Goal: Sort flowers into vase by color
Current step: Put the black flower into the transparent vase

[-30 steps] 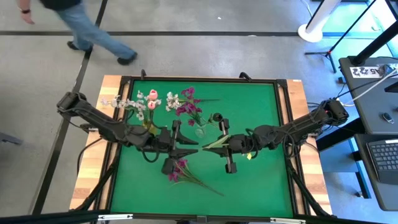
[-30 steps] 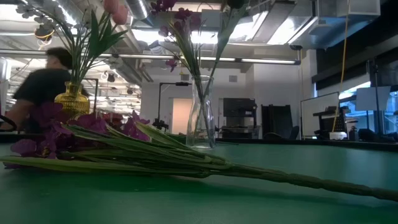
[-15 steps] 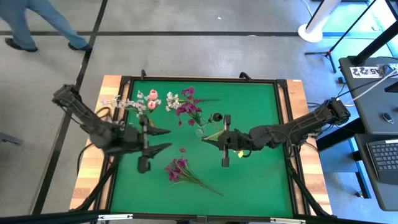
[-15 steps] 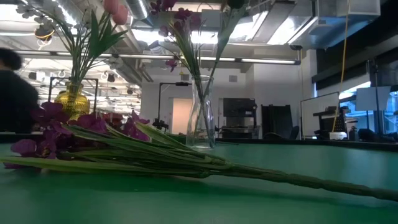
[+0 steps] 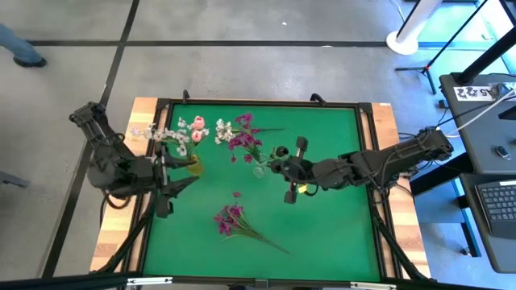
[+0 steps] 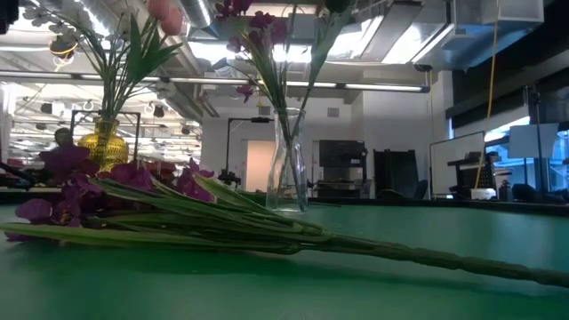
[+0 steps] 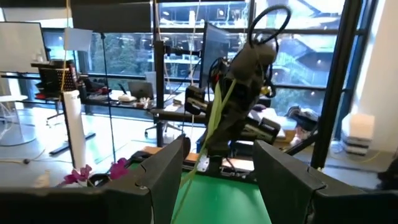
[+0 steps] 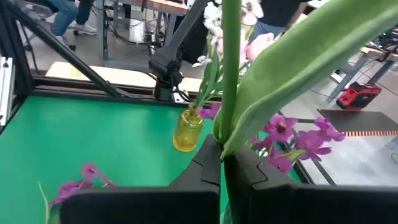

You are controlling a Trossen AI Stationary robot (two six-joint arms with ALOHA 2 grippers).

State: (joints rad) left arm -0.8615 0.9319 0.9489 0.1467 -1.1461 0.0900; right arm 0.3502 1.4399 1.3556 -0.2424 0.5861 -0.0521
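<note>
The right end effector (image 5: 281,167) is clenched on a flower stem (image 8: 231,68): in the right wrist view the green stem and a broad leaf (image 8: 298,68) are pinched between its two dark fingers (image 8: 205,171), rising upright from them. In the high view this end effector is placed just beside the clear glass vase (image 5: 260,169) near the middle of the green counter (image 5: 322,234), with the right arm stretched in from the right edge.

The left end effector (image 5: 179,175) is released, its fingers (image 7: 163,171) spread apart with nothing between them. It is held over the left part of the counter, just beside the yellow vase (image 5: 193,163).

White and pale pink flowers (image 5: 189,130) are carried in the yellow vase, and magenta-purple flowers (image 5: 243,138) in the glass vase. A further bunch of magenta-purple flowers (image 5: 230,219) is laid flat on the counter nearer the front edge, well apart from both vases, its long stems pointed toward the right front. One small magenta bloom (image 5: 236,194) is seen lying alone between that bunch and the vases.

In the low view the lying bunch (image 6: 107,191) fills the foreground, with the yellow vase (image 6: 103,142) and the glass vase (image 6: 287,169) upright behind it.
</note>
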